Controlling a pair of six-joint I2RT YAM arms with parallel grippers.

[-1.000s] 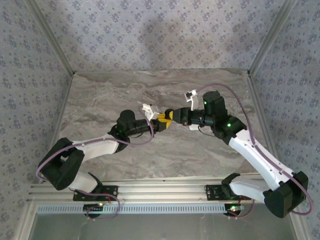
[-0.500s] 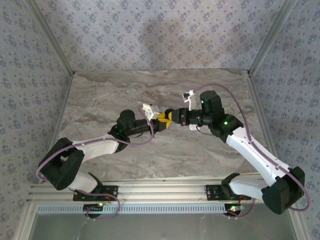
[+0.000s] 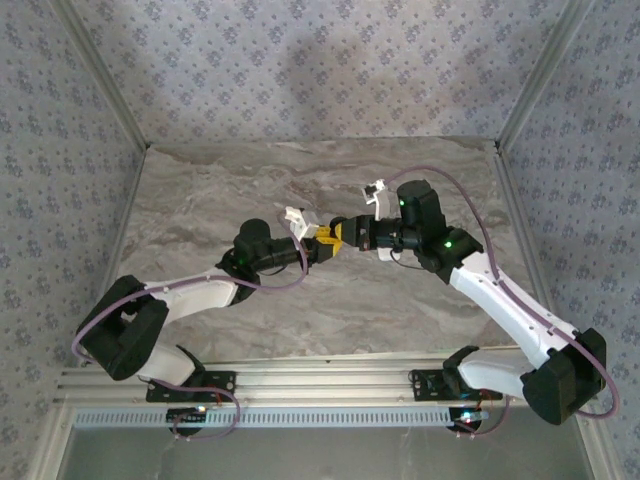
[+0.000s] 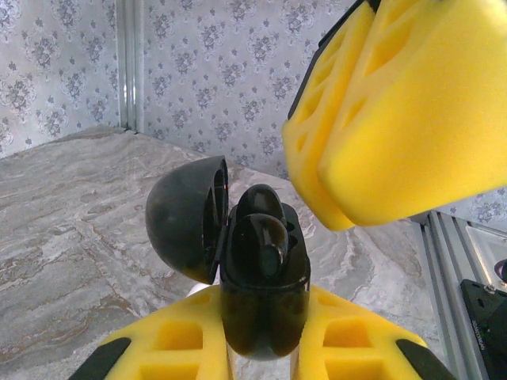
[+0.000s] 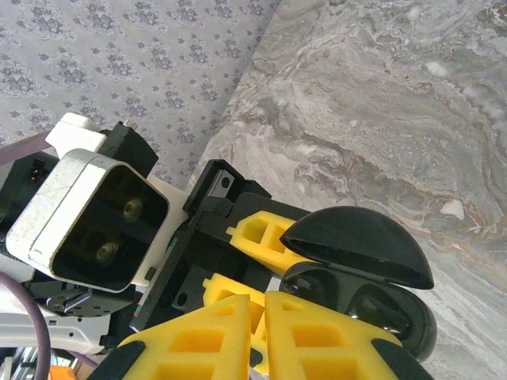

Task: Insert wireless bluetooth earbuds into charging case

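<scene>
Both arms meet mid-table, above the marble tabletop (image 3: 230, 190). The left gripper (image 4: 265, 321) is clamped on the lower body of the black charging case (image 4: 265, 273), one yellow pad on each side, so the case is airborne rather than on the table. The case lid (image 4: 186, 222) is hinged open and swung away to the left in the left wrist view, which leaves the mouth exposed on the side the right arm comes from. A glossy black earbud (image 4: 257, 237) looks seated in the case; I can't tell if the second well is filled. The right gripper (image 5: 265, 324) has its pads closed to a thin seam, with nothing visible between them. A bud pinched at the tips can't be ruled out. Key geometry: the right fingertips sit just beside and above the case mouth, on the side opposite the lid, close but apparently apart from it. In the top view the grippers face each other nose to nose along a roughly left-right line, left gripper (image 3: 322, 240) against right gripper (image 3: 343, 232). My read is that any insertion runs along that line, down into the wells. The right arm would do the fine work while the left acts as the fixture. The risk is the right pads clipping the open lid or levering the case in the left grip.
</scene>
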